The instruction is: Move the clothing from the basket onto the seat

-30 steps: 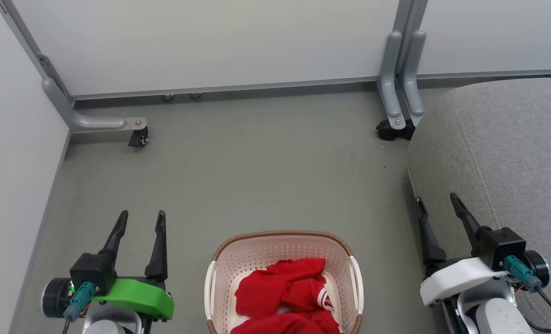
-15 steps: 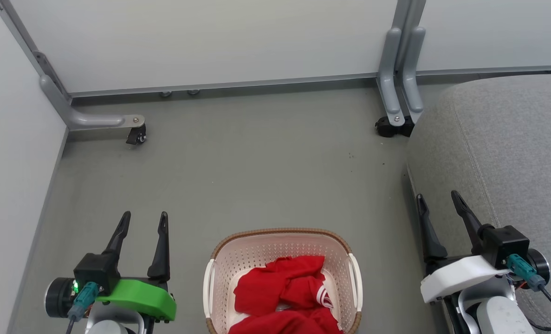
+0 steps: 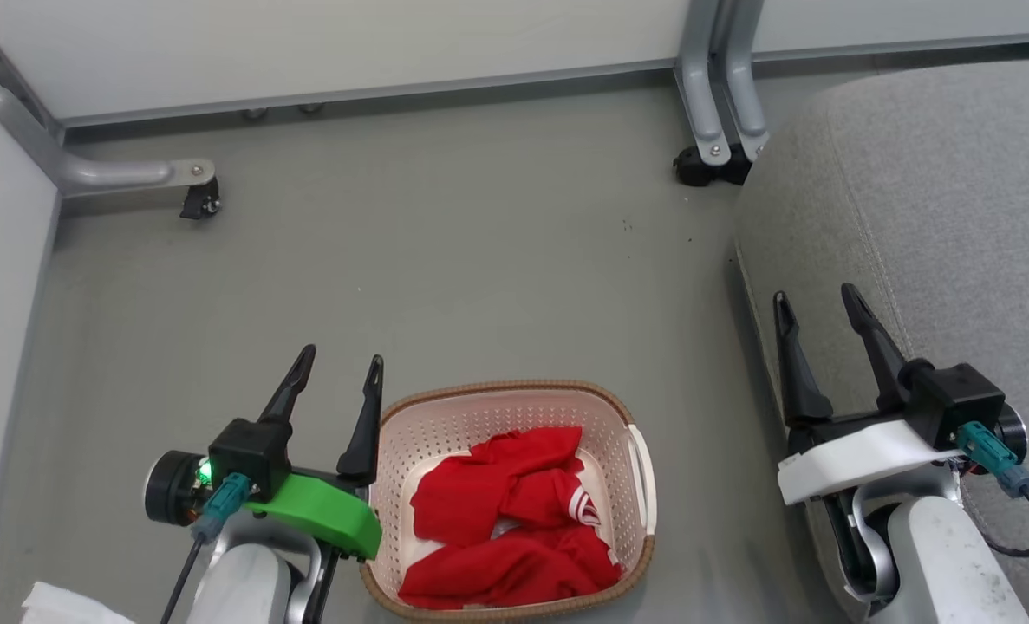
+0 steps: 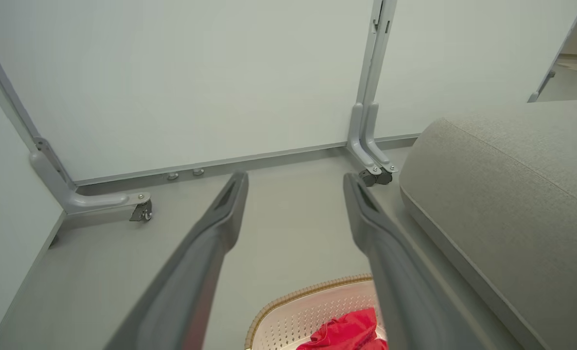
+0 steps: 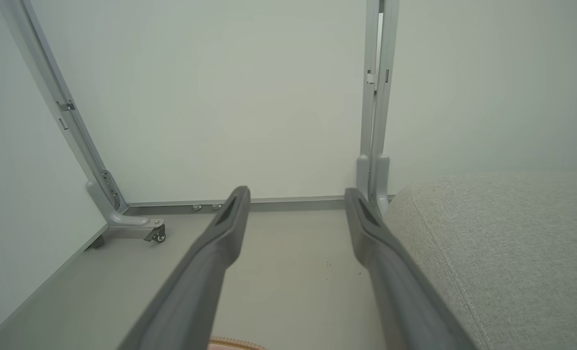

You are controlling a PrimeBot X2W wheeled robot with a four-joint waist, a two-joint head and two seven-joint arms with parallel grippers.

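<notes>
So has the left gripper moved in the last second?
Yes: the left gripper has shifted right toward the basket; its near finger now overlaps the rim, where floor showed before.

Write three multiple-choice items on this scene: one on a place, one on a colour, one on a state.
1. The seat lies on which side of the basket?
A. the robot's left
B. the robot's right
C. under it

2. The clothing is:
A. blue
B. red
C. yellow

3. The left end effector is:
A. open and empty
B. shut on the clothing
C. shut on the basket rim

Key:
1 B, the grey cushion is at the head view's right, the basket at its middle.
2 B, red fabric with white stripes lies in the basket.
3 A, its jaws stand apart with nothing between them.
</notes>
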